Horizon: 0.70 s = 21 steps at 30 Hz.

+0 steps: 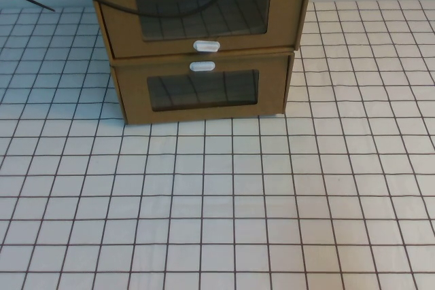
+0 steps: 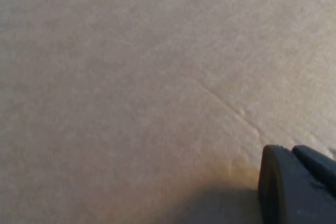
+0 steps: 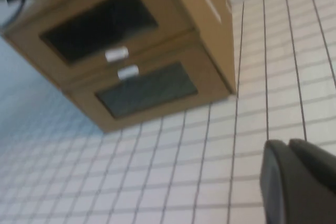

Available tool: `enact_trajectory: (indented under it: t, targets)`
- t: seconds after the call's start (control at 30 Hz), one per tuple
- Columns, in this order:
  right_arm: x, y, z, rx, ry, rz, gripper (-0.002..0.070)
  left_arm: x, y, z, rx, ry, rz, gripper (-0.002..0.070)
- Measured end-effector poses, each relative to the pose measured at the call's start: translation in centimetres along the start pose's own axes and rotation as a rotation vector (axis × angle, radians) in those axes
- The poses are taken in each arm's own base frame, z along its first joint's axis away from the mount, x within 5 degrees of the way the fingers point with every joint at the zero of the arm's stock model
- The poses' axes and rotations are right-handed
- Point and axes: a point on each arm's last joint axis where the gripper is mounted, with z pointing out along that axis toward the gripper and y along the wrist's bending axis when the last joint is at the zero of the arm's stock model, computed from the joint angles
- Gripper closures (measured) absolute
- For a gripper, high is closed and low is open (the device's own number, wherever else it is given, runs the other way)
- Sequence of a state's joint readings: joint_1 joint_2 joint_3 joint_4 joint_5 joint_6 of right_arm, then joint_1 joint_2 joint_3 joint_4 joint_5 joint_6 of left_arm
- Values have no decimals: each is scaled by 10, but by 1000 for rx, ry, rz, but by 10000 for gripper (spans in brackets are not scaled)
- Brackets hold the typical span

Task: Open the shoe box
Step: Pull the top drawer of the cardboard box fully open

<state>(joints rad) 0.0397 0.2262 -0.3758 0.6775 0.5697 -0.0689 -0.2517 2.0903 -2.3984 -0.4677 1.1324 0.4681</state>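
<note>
In the high view, the shoe box stands at the far edge of the table, a little left of its middle. Both drawers are shut, the upper handle just above the lower handle, and neither arm shows.

The left wrist view shows the left gripper, close against plain cardboard, apparently the box. Its opening cannot be told.

The right wrist view shows the right gripper, closed and empty, above the table, facing the box front from well apart. Opening looks not yet begun. Next, a gripper would likely need spread jaws lined up on a handle.
</note>
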Motion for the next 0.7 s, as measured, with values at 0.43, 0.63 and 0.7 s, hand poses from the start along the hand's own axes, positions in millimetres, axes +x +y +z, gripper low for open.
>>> enact_trajectory:
  t: [0.43, 0.63, 0.7]
  targets:
    - [-71, 22, 62, 77, 423, -235, 689, 0, 2, -1, -21, 8, 9, 677]
    - [-89, 37, 115, 12, 551, -309, 689, 1, 2, -1, -21, 9, 10, 677]
    - [-88, 50, 135, -27, 589, -366, 689, 1, 2, -1, -20, 10, 5, 677]
